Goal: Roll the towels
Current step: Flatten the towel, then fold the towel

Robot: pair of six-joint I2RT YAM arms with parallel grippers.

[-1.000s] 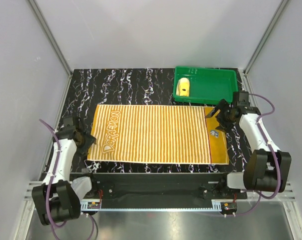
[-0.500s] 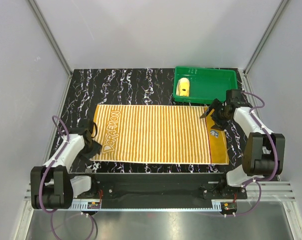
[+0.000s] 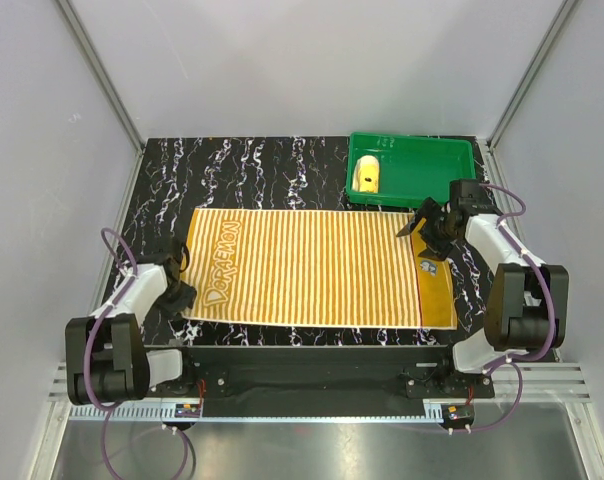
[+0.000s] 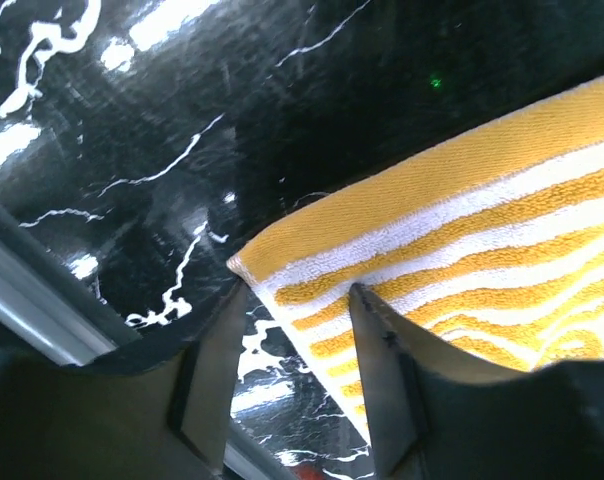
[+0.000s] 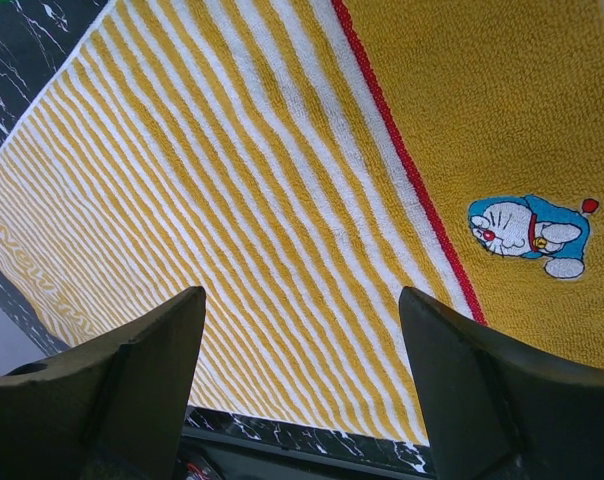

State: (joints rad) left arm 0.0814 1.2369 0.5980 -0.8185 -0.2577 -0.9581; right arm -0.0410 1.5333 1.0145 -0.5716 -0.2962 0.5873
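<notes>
While the orange-and-cream striped cloth towel lay flat mid-frame, left gripper straddled its lower-left corner half-open, right gripper hung wide, both empty; corner probably needed deeper seating before pinching.

Bench: black marble-look top, white veins, glossy. Green plastic tray sits flat at far-right corner, long side along far edge. Grey enclosure walls on 3 sides. Alu rail along near edge.
</notes>
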